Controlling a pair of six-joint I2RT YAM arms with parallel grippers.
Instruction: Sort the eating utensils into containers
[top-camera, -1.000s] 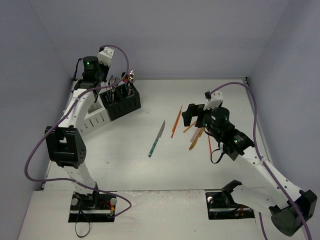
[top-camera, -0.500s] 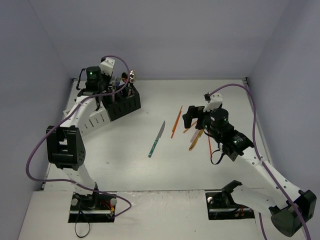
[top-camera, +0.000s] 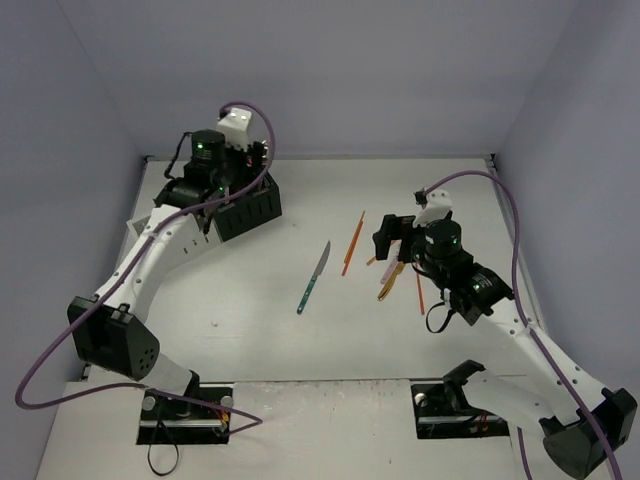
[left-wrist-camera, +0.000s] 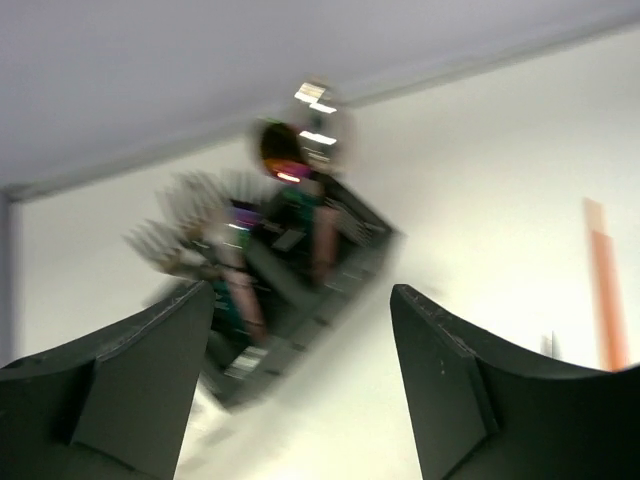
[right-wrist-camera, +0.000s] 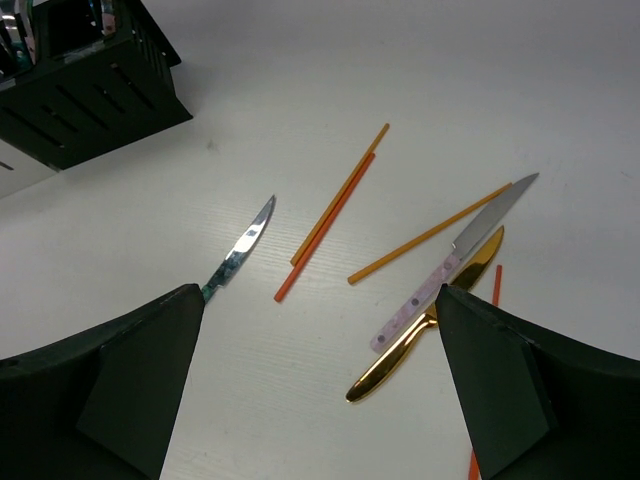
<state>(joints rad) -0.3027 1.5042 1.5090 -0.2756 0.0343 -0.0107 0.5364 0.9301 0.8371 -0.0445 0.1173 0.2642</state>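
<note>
Left gripper (left-wrist-camera: 298, 310): swung rightward, now over the rear of the black perforated plastic caddy (top-camera: 250, 212); right gripper (right-wrist-camera: 318, 300) nudged slightly rightward.

A white tabletop (top-camera: 250, 340) carries a small dark speck (top-camera: 213, 323) toward its near left, and a separate, slightly scuffed strip (top-camera: 330, 420) runs along its near edge. Plain pale lavender walls close it in on three sides: a back wall (top-camera: 350, 70), a left wall (top-camera: 50, 150) and a right wall (top-camera: 585, 120).
</note>
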